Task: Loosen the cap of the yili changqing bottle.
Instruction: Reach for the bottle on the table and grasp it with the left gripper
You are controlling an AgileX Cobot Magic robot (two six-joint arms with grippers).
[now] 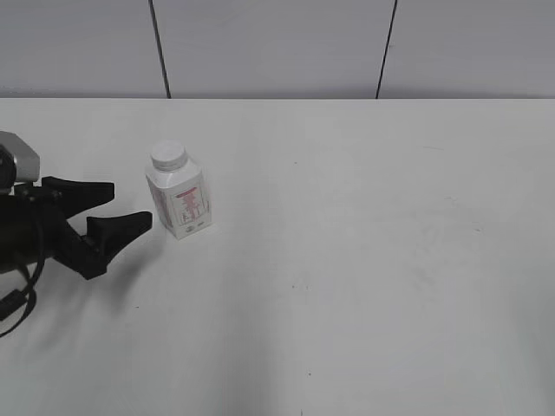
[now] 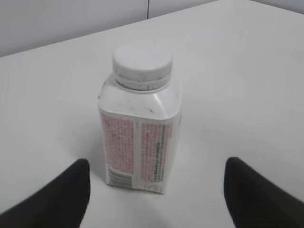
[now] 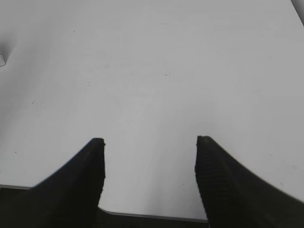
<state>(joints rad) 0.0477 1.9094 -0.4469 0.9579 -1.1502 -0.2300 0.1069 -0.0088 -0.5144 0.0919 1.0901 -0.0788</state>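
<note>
One small bottle [image 1: 179, 201] stands upright on the surface [image 1: 364, 260] just ahead of my released left hand [image 1: 126, 212] — light, slick plastic, I'd judge — so grip its squarish body, cap [image 2: 142, 59] left for the empty, spread right hand [image 3: 149, 142].

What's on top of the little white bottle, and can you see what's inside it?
A round white cap sits on top of the bottle, covering its neck. Nothing rests on the cap. What's inside cannot be seen: the plastic is white and the cap closes the opening.
</note>
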